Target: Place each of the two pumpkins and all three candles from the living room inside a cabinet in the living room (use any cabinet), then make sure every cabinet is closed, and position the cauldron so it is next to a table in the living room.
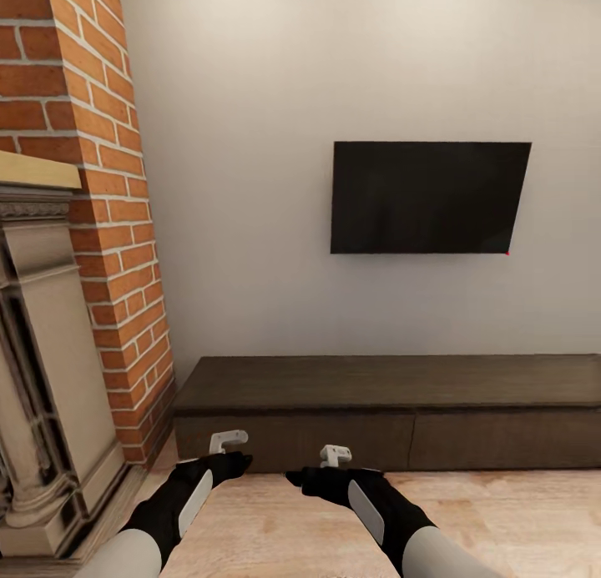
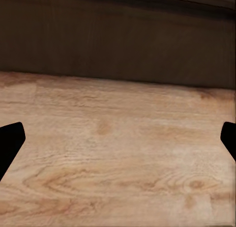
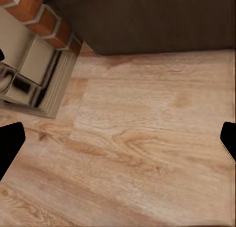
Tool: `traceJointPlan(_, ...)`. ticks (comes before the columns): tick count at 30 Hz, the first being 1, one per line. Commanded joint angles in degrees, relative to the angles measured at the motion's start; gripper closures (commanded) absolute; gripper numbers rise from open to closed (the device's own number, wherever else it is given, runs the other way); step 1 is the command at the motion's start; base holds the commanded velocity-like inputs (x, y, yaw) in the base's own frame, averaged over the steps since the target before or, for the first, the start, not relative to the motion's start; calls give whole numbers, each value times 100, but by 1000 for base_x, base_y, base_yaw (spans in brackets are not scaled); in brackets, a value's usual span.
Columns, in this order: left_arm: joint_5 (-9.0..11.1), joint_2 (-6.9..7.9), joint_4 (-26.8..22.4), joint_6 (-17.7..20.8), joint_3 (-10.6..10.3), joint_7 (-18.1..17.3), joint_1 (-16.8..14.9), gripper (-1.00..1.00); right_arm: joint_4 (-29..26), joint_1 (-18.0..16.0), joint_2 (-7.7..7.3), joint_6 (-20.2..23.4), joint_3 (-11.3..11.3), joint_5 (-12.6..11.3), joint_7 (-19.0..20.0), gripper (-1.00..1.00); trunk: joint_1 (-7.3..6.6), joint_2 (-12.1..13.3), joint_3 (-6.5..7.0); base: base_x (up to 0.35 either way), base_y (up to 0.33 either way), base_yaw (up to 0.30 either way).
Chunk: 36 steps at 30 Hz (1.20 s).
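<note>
The cabinet (image 1: 384, 384) is a long, low dark-brown unit against the wall straight ahead, with both drawer fronts flush and shut. Its front also appears in the left wrist view (image 2: 118, 40) and the right wrist view (image 3: 157, 20). My left gripper (image 1: 242, 459) and right gripper (image 1: 294, 477) hover low over the wood floor just in front of its left drawer. In the wrist views the left gripper (image 2: 118, 143) and right gripper (image 3: 118, 143) are open, with only floor between the fingers. The pumpkins, candles, cauldron and table are out of view.
A stone fireplace surround (image 1: 50, 378) with a brick chimney (image 1: 117, 186) stands close on the left, its base corner (image 3: 34, 65) near the left arm. A black TV (image 1: 430, 196) hangs above the cabinet. Light wood floor (image 1: 275, 520) lies below.
</note>
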Motion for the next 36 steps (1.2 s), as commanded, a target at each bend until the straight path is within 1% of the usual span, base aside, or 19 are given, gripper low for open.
traceJointPlan(1,44,3,-12,31,-13,6,-2,-100,-3,-5,-2,20,20,-24,-2,-100,22,-45,-25,0,0,-289)
traceJointPlan(3,44,3,-12,31,-14,6,-1,-100,-2,-5,-3,20,21,-23,-2,-100,66,-125,-62,0,0,-284)
traceJointPlan(21,44,0,-12,31,-15,6,-1,-100,-2,-5,-12,80,13,-25,-9,-100,66,-125,-168,0,0,-214)
traceJointPlan(30,44,-3,-12,31,-15,6,-1,-100,-2,-5,3,100,24,-19,-30,-100,66,-125,-244,0,0,-115)
traceJointPlan(36,44,-5,-12,31,-15,6,-3,-100,-2,-5,38,116,49,14,-74,-100,66,-125,-298,0,0,57)
